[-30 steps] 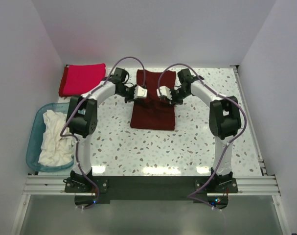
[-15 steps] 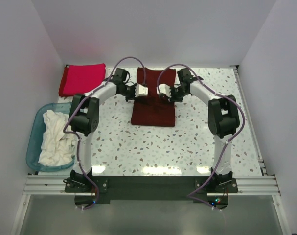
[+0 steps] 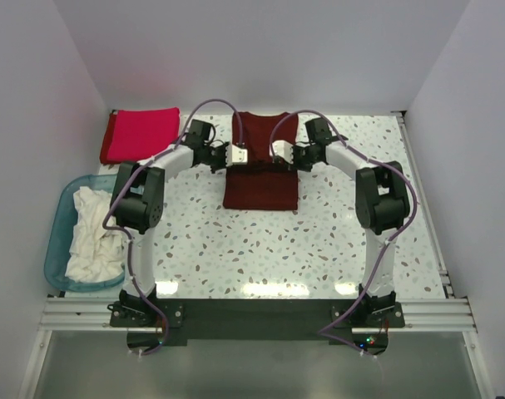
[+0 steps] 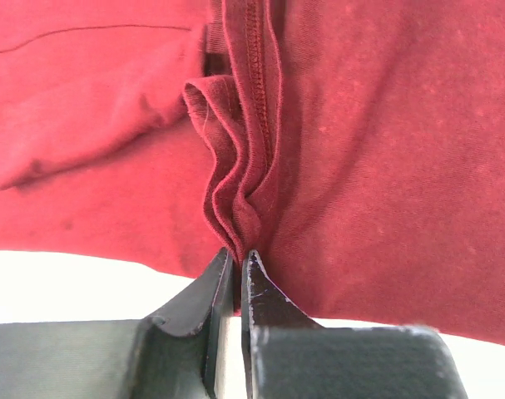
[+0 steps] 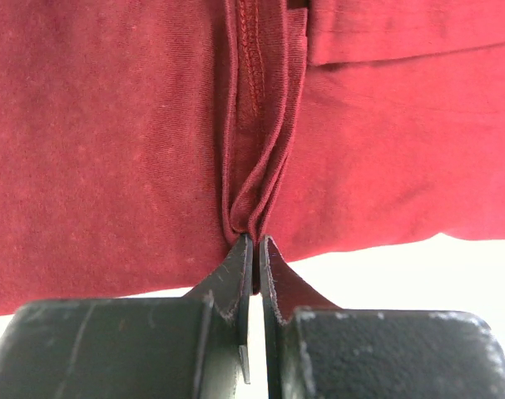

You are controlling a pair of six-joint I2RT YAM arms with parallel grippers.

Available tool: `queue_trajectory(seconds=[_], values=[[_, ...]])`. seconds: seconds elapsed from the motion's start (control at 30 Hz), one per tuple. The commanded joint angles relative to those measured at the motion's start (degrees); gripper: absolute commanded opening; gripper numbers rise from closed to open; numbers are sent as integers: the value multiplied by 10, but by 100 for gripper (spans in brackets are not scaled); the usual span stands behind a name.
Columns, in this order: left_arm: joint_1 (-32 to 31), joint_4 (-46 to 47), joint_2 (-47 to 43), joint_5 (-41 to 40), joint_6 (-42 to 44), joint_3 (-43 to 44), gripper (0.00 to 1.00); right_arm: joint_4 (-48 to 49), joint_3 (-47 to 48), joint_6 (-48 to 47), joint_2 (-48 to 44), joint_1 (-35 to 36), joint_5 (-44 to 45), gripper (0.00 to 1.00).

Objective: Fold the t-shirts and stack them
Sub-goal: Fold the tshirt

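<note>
The dark maroon t-shirt [image 3: 260, 179] lies on the table's far middle, narrowed to a strip. My left gripper [image 3: 245, 158] is shut on a pinched fold of its left edge, seen bunched between the jaws in the left wrist view [image 4: 235, 254]. My right gripper [image 3: 277, 158] is shut on a fold of its right edge, as the right wrist view [image 5: 254, 241] shows. Both hold the cloth raised across its middle. The bright crimson-red t-shirt [image 3: 141, 134] lies folded at the far left. White t-shirts [image 3: 92, 233] are heaped in the tub.
A translucent blue plastic tub [image 3: 61, 214] stands at the left edge of the speckled table [image 3: 319, 241]. White walls close in the back and sides. A metal rail [image 3: 252, 312] runs along the near edge by the arm bases.
Both grippers have moved toward the far side, carrying the maroon shirt's held edge with them. The shirt's near edge has drawn back from the front.
</note>
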Motion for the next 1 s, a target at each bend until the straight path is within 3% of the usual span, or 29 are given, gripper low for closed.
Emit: queue_trajectory(seconds=[0.0,0.17,0.23,0.27,0.3,0.33,0.37,0.47,0.53,0.63,0.8,0.97], values=[[6,66,-25,-1,-22,0,4,61,4,17,-25,-4,2,0],[6,94,1,-22,-53,28,8,84,26,36,-4,-4,13,0],[5,108,9,-33,-64,35,20,95,31,47,2,-4,28,0],[6,121,13,-42,-80,36,29,107,32,52,3,-5,38,24],[6,122,14,-48,-88,43,41,113,33,60,3,-5,53,37],[6,122,15,-54,-95,48,43,124,32,67,-2,-5,66,46],[8,132,11,-80,-129,49,44,150,28,88,-7,-6,80,54],[26,157,-5,-101,-210,46,47,131,60,119,-22,-14,103,58],[35,161,-35,-83,-251,33,47,71,86,159,-27,-22,96,59],[38,131,-69,-48,-327,20,48,-35,143,221,-34,-26,19,56],[26,77,-78,65,-465,2,53,-183,178,310,-11,-9,-93,41],[12,90,-110,130,-541,-89,52,-249,120,383,-6,0,-169,28]])
